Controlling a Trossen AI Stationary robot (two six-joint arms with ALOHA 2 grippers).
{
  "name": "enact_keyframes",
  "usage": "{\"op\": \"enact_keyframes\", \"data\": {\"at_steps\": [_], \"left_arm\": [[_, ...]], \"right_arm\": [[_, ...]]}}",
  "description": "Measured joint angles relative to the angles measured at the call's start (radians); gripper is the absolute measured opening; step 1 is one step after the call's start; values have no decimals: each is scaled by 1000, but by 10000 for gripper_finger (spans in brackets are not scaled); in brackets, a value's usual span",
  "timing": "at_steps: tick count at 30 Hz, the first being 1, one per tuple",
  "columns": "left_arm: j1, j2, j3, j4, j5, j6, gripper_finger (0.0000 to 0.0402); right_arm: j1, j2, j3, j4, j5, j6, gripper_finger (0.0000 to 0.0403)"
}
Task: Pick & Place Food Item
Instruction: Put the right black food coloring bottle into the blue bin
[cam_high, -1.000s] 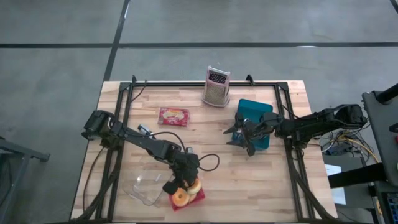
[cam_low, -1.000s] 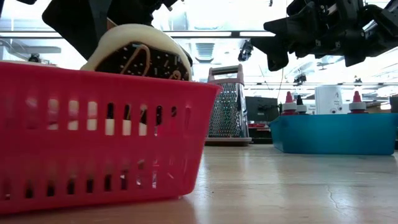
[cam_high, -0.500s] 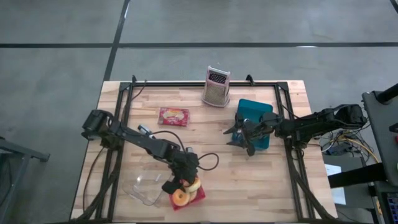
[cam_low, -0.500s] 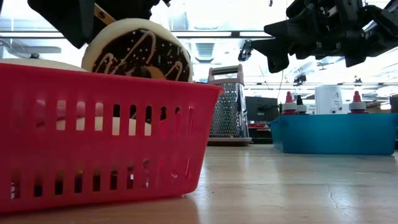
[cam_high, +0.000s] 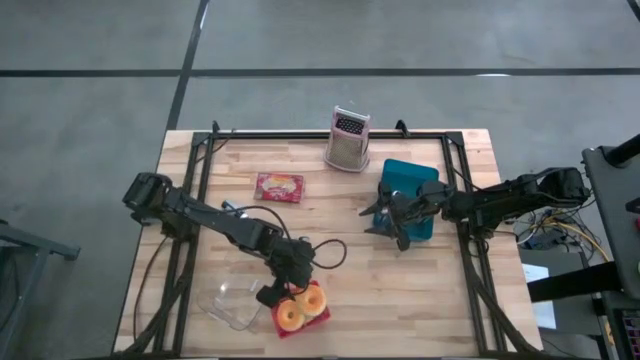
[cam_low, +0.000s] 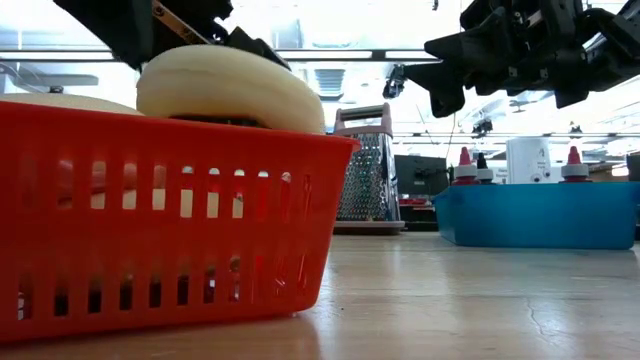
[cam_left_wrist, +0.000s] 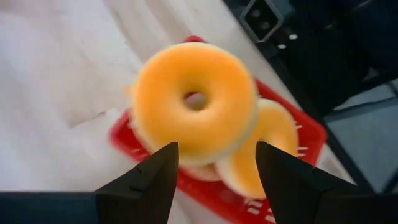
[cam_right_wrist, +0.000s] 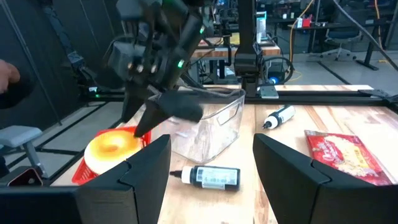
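A red basket (cam_high: 318, 322) near the table's front edge holds several ring doughnuts. The top doughnut (cam_left_wrist: 196, 102) lies flat on the others, plain yellow side up. It also shows in the low view (cam_low: 230, 90). My left gripper (cam_left_wrist: 214, 180) hangs just above the basket (cam_low: 150, 220), open, with its fingers at one edge of the top doughnut and touching nothing that I can see. My right gripper (cam_high: 385, 222) is open and empty, held in the air at the near edge of a blue bin (cam_high: 410, 190).
A clear plastic container (cam_high: 232, 300) lies right beside the basket on its left. A red snack packet (cam_high: 279, 187), a small bottle (cam_right_wrist: 208, 176) and a metal grater (cam_high: 348, 140) stand farther back. Bare wood lies between the basket and the blue bin.
The top doughnut stood on edge above the basket, showing its chocolate icing. It has tipped over and now lies flat on the other doughnuts with its plain side up. My left arm has risen a little.
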Motion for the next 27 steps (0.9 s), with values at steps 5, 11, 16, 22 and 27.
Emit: {"op": "enact_keyframes", "data": {"at_steps": [5, 11, 16, 22, 27], "left_arm": [[1, -47, 0, -10, -167, -4, 218], [2, -127, -28, 41, -464, -30, 218], [3, -240, -132, 168, -579, -47, 218], [14, -387, -316, 336, -654, -122, 218], [30, -488, -453, 448, -748, -197, 218]], "right_arm": [[0, 0, 0, -35, -4, 0, 224], [15, 0, 0, -58, -9, -34, 224], [21, 0, 21, -112, -6, -73, 224], [24, 33, 114, -267, 1, -153, 224], [24, 115, 202, -371, 1, -252, 224]]}}
